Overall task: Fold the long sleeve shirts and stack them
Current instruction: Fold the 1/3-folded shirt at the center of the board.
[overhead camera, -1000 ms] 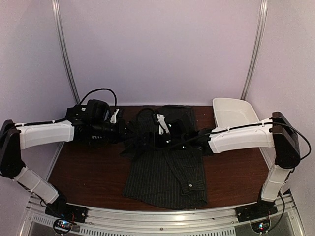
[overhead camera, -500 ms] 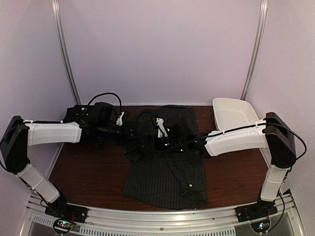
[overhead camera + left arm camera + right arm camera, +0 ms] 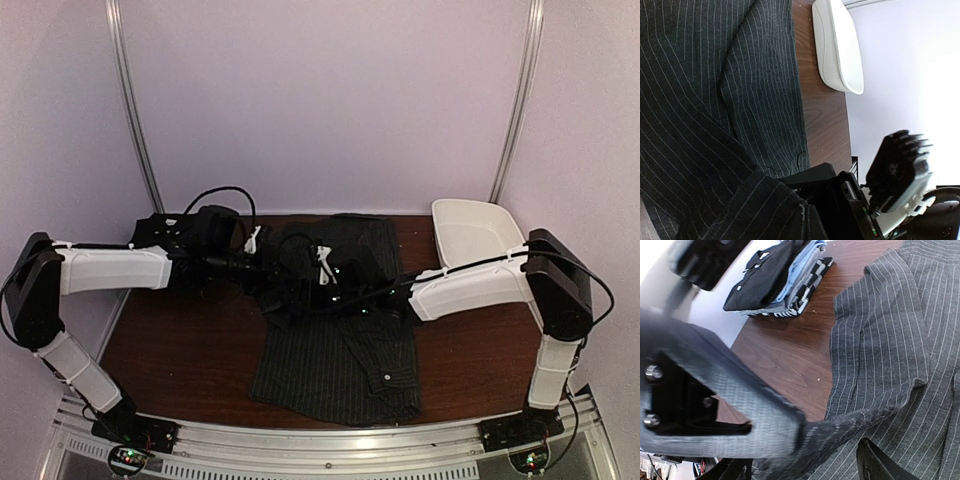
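one pinstriped shirt (image 3: 335,360) lay spread at the middle of the worktop (image 3: 180,350), its far part bunched up between the two arms. the left end effector (image 3: 275,283) was closed on a fold of that cloth. the right end effector (image 3: 835,440) stood wide, a shirt edge running between its fingers, not pinched. a folded stack (image 3: 777,277) sat at the far left corner and a white tub (image 3: 475,230) at the far right.

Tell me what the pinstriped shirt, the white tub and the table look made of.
The pinstriped shirt: woven cloth, matte charcoal, creasing softly. The white tub: probably plastic, smooth with a moulded rim. The table: wood or wood-look laminate, brown grain, slight sheen.
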`<act>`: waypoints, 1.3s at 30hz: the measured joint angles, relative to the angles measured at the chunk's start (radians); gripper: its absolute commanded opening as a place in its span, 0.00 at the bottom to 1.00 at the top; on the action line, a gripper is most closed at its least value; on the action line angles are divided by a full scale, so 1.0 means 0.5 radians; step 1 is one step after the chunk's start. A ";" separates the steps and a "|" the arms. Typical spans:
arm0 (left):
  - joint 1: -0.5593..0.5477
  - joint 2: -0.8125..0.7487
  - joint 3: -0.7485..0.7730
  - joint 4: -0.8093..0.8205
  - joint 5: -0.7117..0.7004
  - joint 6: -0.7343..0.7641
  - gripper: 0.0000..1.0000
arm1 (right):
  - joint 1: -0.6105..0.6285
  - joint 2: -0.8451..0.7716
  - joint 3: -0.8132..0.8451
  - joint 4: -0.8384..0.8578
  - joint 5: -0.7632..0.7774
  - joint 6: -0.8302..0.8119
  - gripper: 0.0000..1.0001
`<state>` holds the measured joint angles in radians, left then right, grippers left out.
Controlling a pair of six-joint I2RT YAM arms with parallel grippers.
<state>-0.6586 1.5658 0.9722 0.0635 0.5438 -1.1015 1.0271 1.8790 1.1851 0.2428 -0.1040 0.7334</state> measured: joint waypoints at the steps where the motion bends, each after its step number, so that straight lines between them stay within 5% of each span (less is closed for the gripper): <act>1: -0.002 0.000 0.004 0.001 0.000 -0.001 0.00 | 0.000 0.009 0.000 -0.005 0.010 0.003 0.59; 8: -0.005 0.000 0.021 -0.037 -0.026 0.024 0.01 | 0.000 0.018 -0.001 -0.029 0.075 0.008 0.11; 10: -0.005 0.000 0.042 -0.067 -0.050 0.049 0.09 | -0.002 0.018 -0.001 -0.029 0.086 0.017 0.00; 19: 0.010 -0.026 0.138 -0.283 -0.239 0.217 0.42 | -0.030 0.016 0.014 -0.102 0.106 -0.062 0.00; 27: 0.208 -0.362 0.001 -0.490 -0.403 0.359 0.43 | -0.121 0.016 0.313 -0.312 0.076 -0.262 0.00; 39: 0.275 -0.611 -0.600 -0.741 -0.459 0.490 0.43 | -0.349 0.309 1.550 -0.696 -0.133 -0.846 0.00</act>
<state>-0.5209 1.2602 0.6720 -0.3069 0.3145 -0.8566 0.8524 2.0335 1.9598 -0.1051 -0.1703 0.3103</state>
